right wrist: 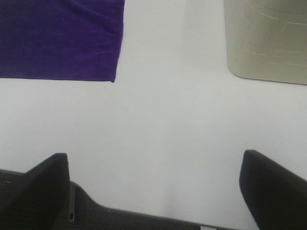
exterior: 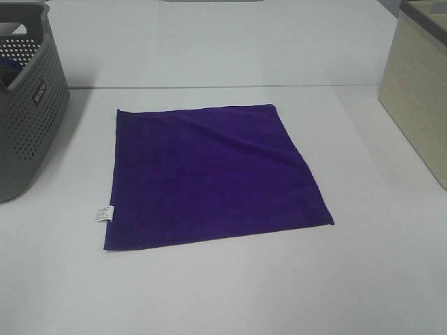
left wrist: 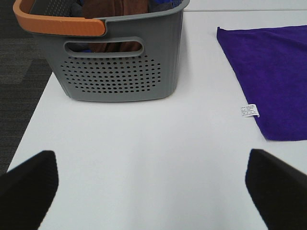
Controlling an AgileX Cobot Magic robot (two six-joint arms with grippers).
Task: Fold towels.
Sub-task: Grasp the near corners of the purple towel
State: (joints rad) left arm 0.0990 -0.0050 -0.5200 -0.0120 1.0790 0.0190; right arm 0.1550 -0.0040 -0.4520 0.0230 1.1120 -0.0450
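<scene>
The deep purple towel [exterior: 213, 174] lies spread flat, white tag [exterior: 103, 213] at its left edge.

White surface [exterior: 223, 293] carried purple towel [exterior: 209, 174], spread flat near middle, white tag [exterior: 103, 213] on left edge. Grey perforated basket [exterior: 31, 118] stood at far left, beige bin [exterior: 419, 91] at far right, both apart from towel.

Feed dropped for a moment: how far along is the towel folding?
Done: the purple towel lies spread flat on the table, tag at its edge. In hand: nothing; both jaws stand open, off the cloth. Remaining: every fold.
</scene>
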